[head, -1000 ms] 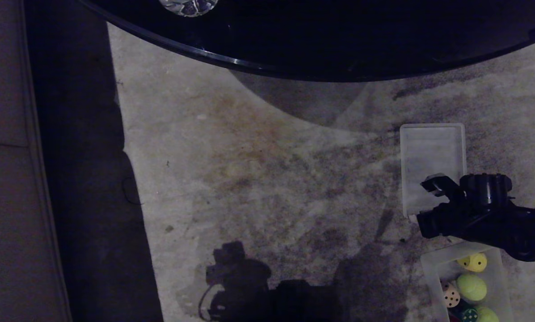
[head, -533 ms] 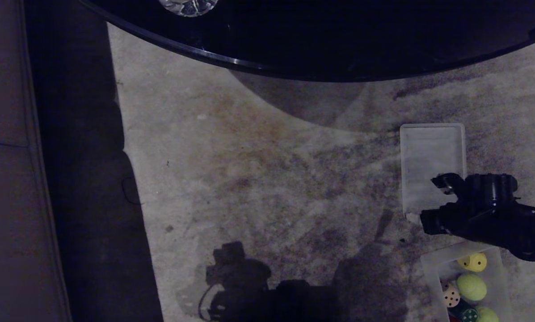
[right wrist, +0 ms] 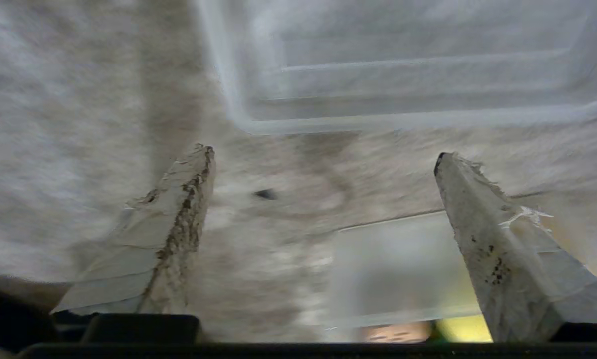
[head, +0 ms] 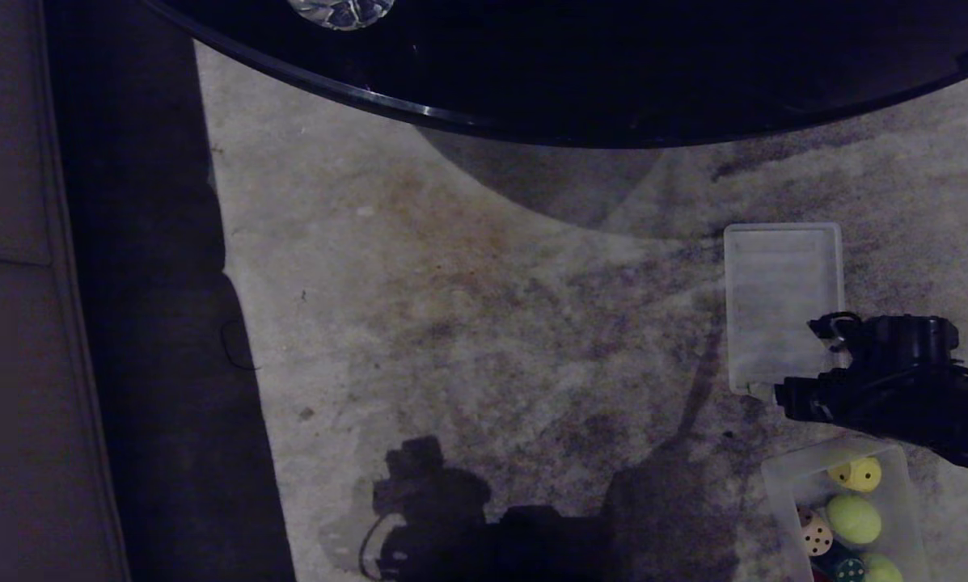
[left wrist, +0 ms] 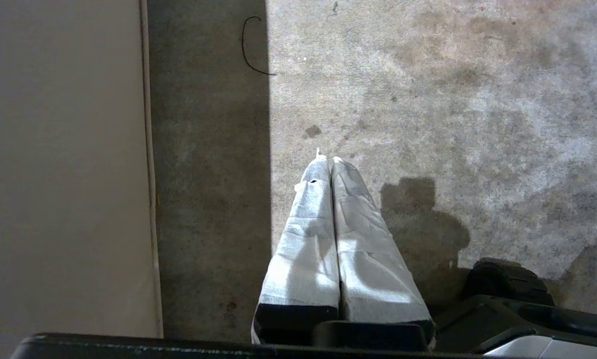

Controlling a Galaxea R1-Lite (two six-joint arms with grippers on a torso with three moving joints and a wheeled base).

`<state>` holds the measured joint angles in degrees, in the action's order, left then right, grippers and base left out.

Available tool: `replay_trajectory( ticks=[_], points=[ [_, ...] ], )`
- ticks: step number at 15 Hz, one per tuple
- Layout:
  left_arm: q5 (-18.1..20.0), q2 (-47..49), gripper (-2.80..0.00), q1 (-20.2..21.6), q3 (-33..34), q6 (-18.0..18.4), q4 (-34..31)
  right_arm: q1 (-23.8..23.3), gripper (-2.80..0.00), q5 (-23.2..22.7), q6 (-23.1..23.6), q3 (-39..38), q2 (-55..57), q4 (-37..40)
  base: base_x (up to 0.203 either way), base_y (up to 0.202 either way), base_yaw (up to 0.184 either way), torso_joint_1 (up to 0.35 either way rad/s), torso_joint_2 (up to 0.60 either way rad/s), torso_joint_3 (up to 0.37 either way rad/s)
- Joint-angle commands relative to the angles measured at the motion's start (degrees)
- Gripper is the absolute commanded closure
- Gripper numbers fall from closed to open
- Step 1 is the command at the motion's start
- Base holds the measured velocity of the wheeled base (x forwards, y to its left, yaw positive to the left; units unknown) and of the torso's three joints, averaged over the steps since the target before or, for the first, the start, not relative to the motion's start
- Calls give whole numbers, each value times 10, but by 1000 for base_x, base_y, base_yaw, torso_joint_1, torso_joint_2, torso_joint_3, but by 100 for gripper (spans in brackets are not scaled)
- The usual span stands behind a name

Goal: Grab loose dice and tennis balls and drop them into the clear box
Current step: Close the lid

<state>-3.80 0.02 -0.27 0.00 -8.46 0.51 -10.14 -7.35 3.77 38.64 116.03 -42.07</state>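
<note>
Head view is showing you the right gripper (head: 807,364) hanging over the stained grey carpet (head: 484,339), between the flat ribbed translucent lid (head: 781,283) and the small clear plastic box with rounded corners (head: 783,481). Right wrist view is giving you its two taped fingers (right wrist: 178,234) standing wide apart with nothing between them, the lid ahead and the box rim below. You are seeing the box at the lower right corner of the head view, already holding the yellow die with pips (head: 860,474), a fuzzy yellow-green tennis ball (head: 853,518), the beige die (head: 815,535), the dark green die (head: 847,568) and a second tennis ball (head: 881,568) at the frame edge. Left wrist view is showing the left gripper (left wrist: 326,159) with its white-wrapped fingers pressed together, pointing at bare carpet beside a beige sofa edge (left wrist: 64,174). A black round table (head: 613,73) is filling the top of the head view.
</note>
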Motion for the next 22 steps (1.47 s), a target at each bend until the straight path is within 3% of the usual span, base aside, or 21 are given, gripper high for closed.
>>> replay_trajectory(
  ticks=[1,7,19,22],
  points=[
    [-1,0,0,0,0,-1,0,-7,-280,-1,0,5,19,1,0,0,0,0,0,0],
    [-1,1,0,0,0,-1,0,-8,-280,0,-56,8,62,24,0,0,0,0,0,0],
    [-1,0,0,0,0,-1,0,-8,-280,-1,-402,52,48,19,0,0,0,0,0,0],
    [-1,1,0,0,0,-1,0,-10,-280,1,-447,53,42,8,0,0,0,0,0,0]
  ],
)
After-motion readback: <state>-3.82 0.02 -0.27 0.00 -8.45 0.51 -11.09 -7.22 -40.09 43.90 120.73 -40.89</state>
